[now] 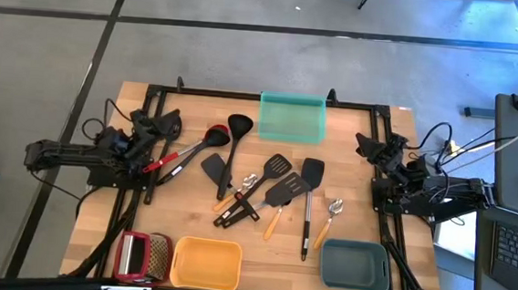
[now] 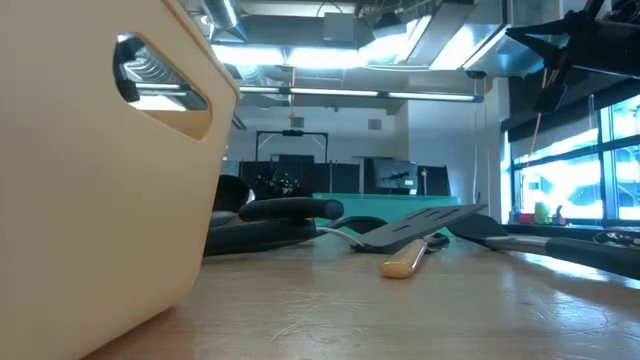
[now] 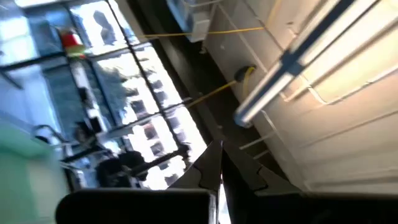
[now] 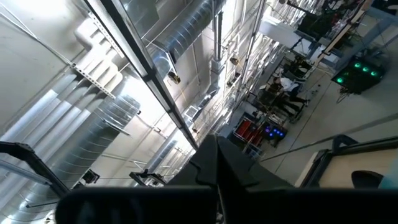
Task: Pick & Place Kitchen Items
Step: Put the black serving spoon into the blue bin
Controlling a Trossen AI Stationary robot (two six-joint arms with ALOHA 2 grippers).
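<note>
The kitchen items lie scattered on the middle of the wooden table: two black ladles (image 1: 238, 125), a red-headed utensil with a red handle (image 1: 206, 141), black spatulas and slotted turners (image 1: 280, 168), one turner with an orange handle (image 1: 280, 198), and a small metal spoon (image 1: 334, 208). The low view shows them flat on the tabletop, a pale handle end (image 2: 400, 265) nearest. My left gripper (image 1: 171, 119) (image 3: 217, 171) is folded back at the table's left edge, shut and tipped upward. My right gripper (image 1: 362, 141) (image 4: 214, 155) is at the right edge, also shut and tipped upward. Neither holds anything.
A teal tray (image 1: 292, 117) stands at the far edge, a yellow tray (image 1: 206, 264) (image 2: 100, 170) and a grey-blue tray (image 1: 355, 265) at the near edge. A red-framed grater (image 1: 141, 256) lies at the near left. Black frame rails run along both sides.
</note>
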